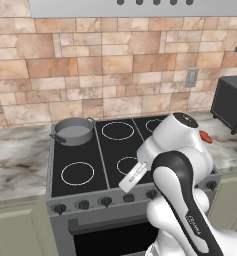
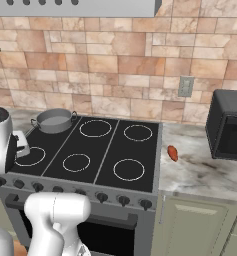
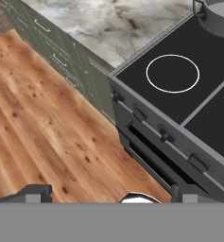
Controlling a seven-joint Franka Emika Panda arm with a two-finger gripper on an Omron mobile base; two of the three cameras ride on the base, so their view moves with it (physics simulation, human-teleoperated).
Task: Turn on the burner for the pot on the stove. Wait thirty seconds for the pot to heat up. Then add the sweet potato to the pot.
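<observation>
I see the pot on the back-left ring of the stove, upright, close to the stone-tile wall; from the hand view it sits at the top right corner, cut off by the edge. The other rings on the black cooktop carry nothing. The sweet potato lies on the marble bench just right of the stove, well apart from the pot, with the whole cooktop between them. In the left base view I catch a small orange-red bit of it behind the arm's white elbow. A dark microwave stands further right on the same bench, and an outlet plate sits on the wall above. The range hood runs along the top.

The row of black knobs lines the stove front. The end effector hangs in front of the stove's left part, above the wooden floor, looking down across the knobs and the front-left ring. Its two fingertips stand wide apart with nothing between them. It is near the knobs but, as far as I can judge from this angle, not touching any. The pot lies beyond it, toward the back; the sweet potato is off to its right, with the arm's own bulk between in the left base view. Green cabinets flank the stove.
</observation>
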